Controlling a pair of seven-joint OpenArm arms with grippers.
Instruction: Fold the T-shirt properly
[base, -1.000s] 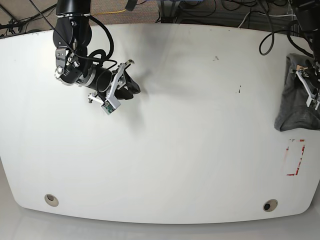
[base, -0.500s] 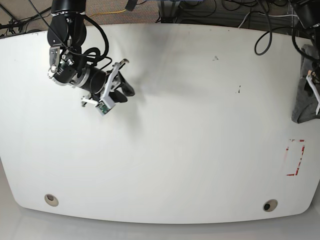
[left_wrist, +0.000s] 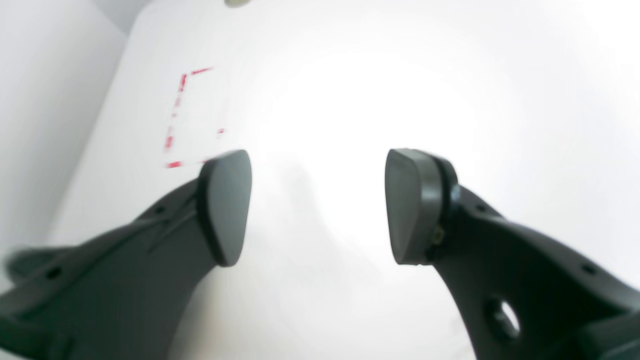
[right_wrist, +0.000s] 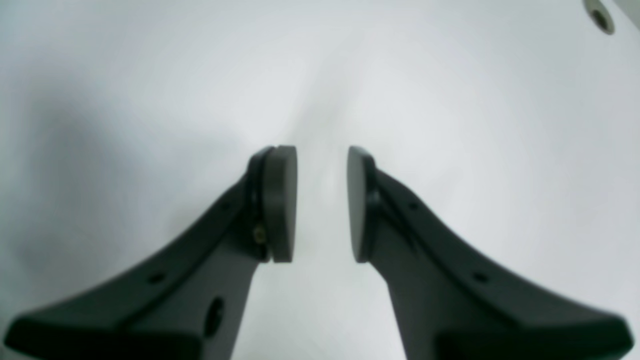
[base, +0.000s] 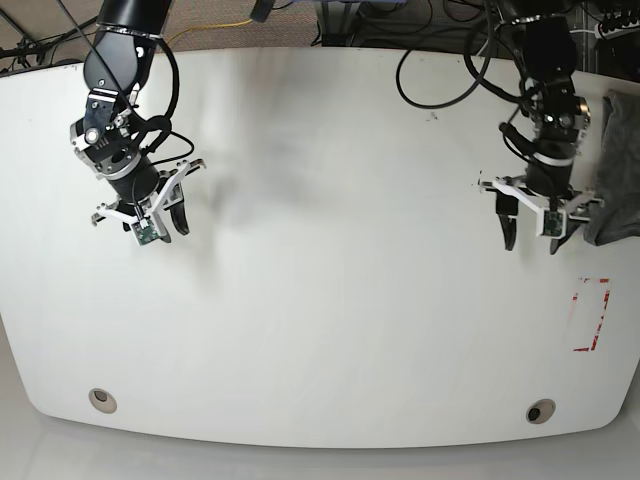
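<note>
The grey T-shirt (base: 621, 200) lies bunched at the table's far right edge, partly cut off by the base view. My left gripper (base: 531, 240) hovers just left of it, apart from the cloth. In the left wrist view the left gripper (left_wrist: 320, 207) is open, with only bare white table between its pads. My right gripper (base: 168, 222) hangs over the table's left side, far from the shirt. The right wrist view shows the right gripper (right_wrist: 320, 202) with a narrow gap and nothing in it. Only the left wrist view shows the shirt, a blurred bit at its left edge.
A broken red rectangle outline (base: 590, 315) is marked on the white table (base: 330, 300) in front of the left gripper, and the red outline (left_wrist: 192, 117) also appears in the left wrist view. Two round holes (base: 102, 400) (base: 540, 411) sit near the front edge. Cables run behind the table.
The left arm has come off the T-shirt and swung left over the table, its jaws closing slightly. The right arm has moved left and turned its gripper toward the front edge.
</note>
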